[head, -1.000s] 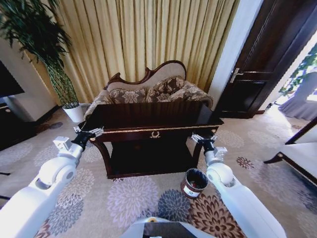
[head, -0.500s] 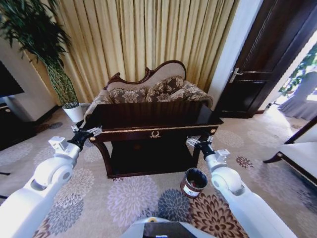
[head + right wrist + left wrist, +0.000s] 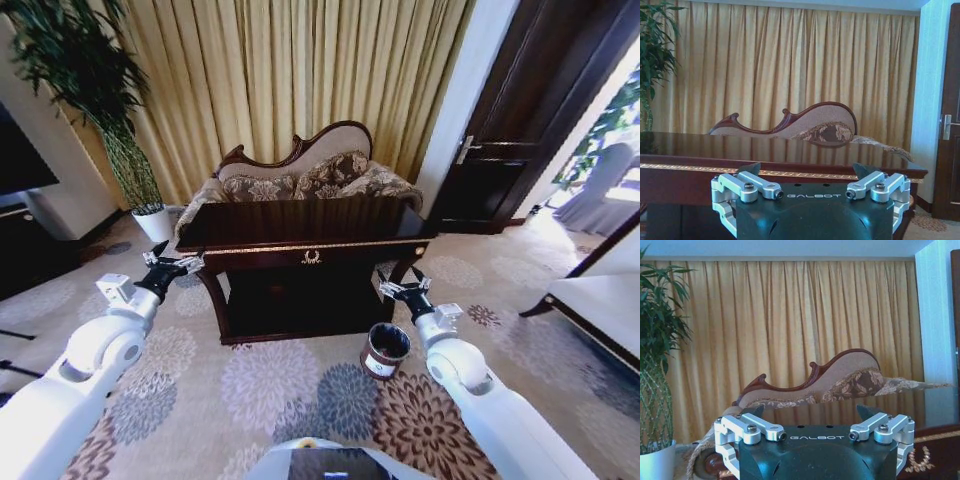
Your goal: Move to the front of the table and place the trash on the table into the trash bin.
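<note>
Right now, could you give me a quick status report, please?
Left gripper open by table corner. Right gripper open above trash bin. No trash visible on the tabletop. Nothing in the way.

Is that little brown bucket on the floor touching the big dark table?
Apart. The head view shows patterned carpet between the trash bin and the nearest curved leg of the table; the bin stands out in front of the table's right end.

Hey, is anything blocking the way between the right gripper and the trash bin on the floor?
Nothing visible does. The right gripper hangs open just above and beside the trash bin, with only open carpet between them; the table stands behind.
</note>
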You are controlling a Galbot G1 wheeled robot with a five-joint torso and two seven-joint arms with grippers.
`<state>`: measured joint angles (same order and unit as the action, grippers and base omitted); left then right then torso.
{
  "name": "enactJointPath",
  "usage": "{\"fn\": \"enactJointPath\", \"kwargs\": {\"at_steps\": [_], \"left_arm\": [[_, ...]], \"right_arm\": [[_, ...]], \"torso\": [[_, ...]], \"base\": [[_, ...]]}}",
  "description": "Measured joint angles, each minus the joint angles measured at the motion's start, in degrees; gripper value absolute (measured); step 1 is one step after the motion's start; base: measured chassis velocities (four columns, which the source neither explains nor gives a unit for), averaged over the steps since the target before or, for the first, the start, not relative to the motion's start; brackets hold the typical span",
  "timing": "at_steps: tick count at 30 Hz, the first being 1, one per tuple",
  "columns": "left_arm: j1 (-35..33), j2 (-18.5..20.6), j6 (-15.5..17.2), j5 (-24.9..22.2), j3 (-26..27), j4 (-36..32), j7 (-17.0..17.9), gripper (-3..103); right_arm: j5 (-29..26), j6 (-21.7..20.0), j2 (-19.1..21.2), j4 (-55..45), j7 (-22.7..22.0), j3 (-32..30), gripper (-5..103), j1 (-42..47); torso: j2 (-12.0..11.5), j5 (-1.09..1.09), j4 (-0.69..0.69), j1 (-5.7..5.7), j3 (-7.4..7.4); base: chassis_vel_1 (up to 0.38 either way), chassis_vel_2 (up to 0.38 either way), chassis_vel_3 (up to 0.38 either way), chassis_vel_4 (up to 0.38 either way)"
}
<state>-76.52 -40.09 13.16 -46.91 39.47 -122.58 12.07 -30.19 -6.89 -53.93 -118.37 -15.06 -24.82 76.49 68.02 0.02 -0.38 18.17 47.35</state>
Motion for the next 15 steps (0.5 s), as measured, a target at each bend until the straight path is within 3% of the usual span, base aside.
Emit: {"fn": "enactJointPath", "kwargs": {"at_steps": [15], "left_arm": [[-0.2, -0.3, -0.1, 0.3, -0.3, -0.2, 0.0, 100]], "right_arm": [[0.0, 0.6, -0.4, 0.7, 0.3, 0.1, 100, -0.4]], "torso": [[0.0, -0.01, -0.01, 0.03, 0.0]], "base": [[0.23, -0.212, -0.232, 0.21]]}}
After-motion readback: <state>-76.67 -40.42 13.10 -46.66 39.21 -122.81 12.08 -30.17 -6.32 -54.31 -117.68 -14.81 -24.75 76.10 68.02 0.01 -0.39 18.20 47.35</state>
